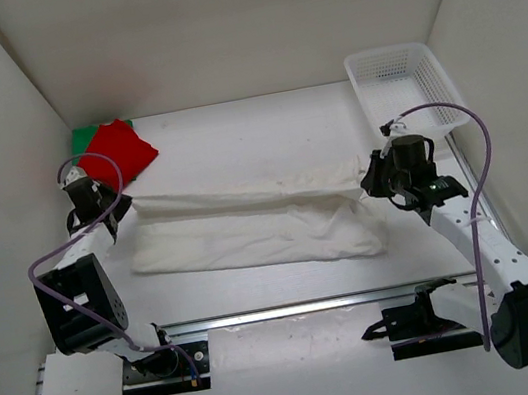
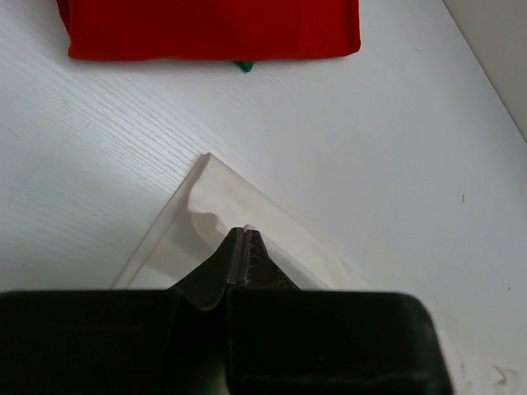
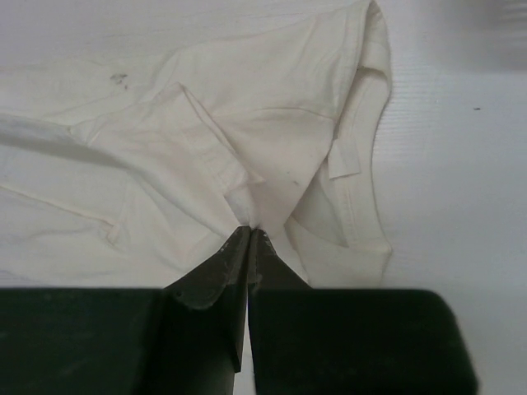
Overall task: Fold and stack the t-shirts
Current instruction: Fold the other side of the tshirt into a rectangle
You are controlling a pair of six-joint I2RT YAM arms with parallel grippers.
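While left fingers (image 2: pixel 224 270) and right fingers (image 3: pixel 221 265) pinch ends, off-white t-shirt (image 1: pixel 259 231) stretches left-right — collar (image 3: pixel 368 156) right.

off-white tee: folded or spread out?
Partly folded. The off-white t-shirt lies as a long doubled strip, its far edge pinched at each end by the left gripper and right gripper; no compact fold yet.

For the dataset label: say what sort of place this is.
Probably a robot lab test cell: plain white walls box in the table, left arm and right arm bolted at its edge, staged off-white t-shirt and basket.
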